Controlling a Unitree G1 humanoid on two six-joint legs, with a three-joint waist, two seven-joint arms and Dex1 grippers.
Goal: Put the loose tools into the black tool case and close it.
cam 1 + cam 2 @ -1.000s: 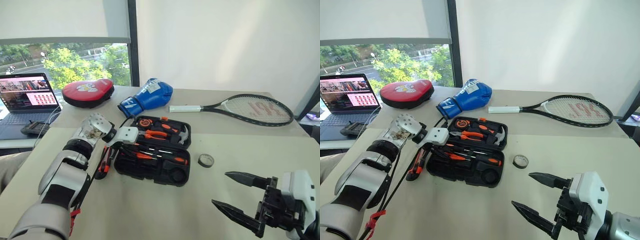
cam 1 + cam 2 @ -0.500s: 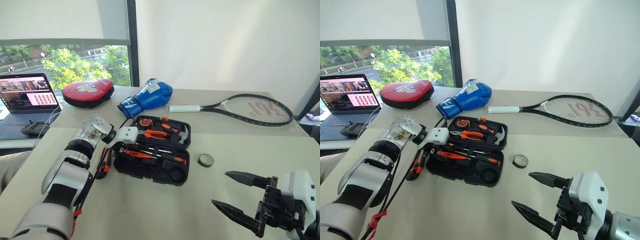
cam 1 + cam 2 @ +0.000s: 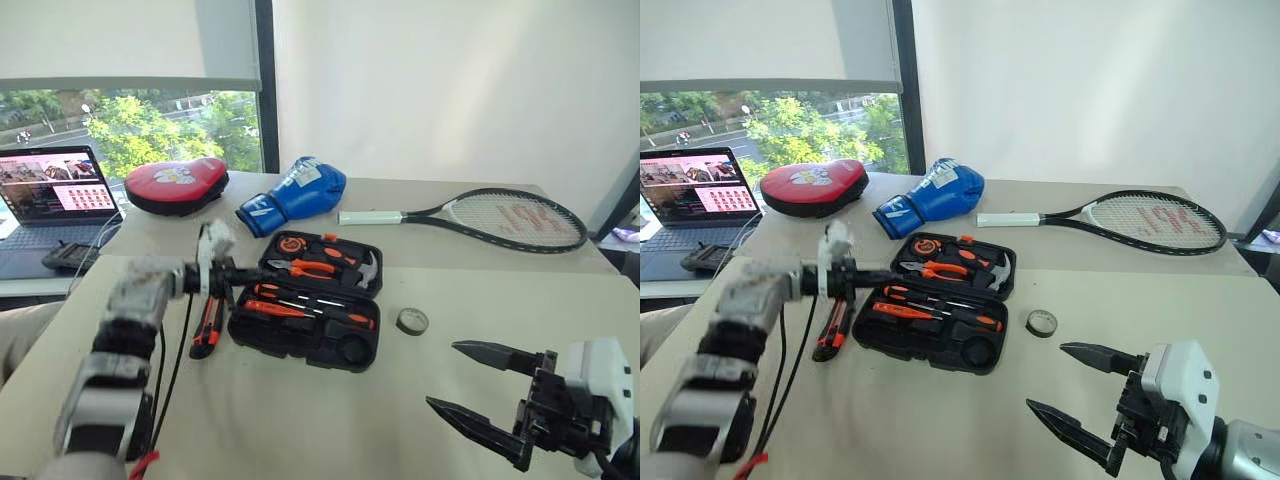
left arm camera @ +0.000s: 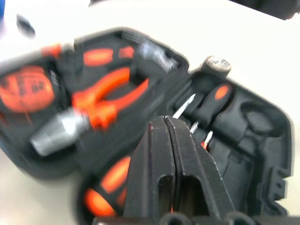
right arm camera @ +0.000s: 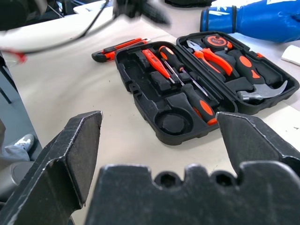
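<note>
The black tool case [image 3: 290,347] lies open on the table, with three screwdrivers [image 3: 272,308] resting in its near half. My left gripper [image 3: 243,272] hovers at the case's left edge and points across it. In the left wrist view its fingers [image 4: 159,154] are pressed together with nothing between them. The orange-and-black utility knife [image 3: 207,327] lies on the table just left of the case. A small black tape roll [image 3: 411,320] sits to the case's right. My right gripper [image 3: 443,375] stands open at the near right, apart from everything.
Orange pliers [image 3: 312,268] and a steel hammer [image 3: 366,268] fill the case's far half. Behind it lie a blue boxing glove [image 3: 295,195], a red pad [image 3: 176,184] and a tennis racket [image 3: 500,215]. A laptop [image 3: 50,200] stands at the far left.
My left wrist has rolled and its fingers have closed, and the gripper has drawn back slightly toward the case's left edge. The right arm has kept still.
</note>
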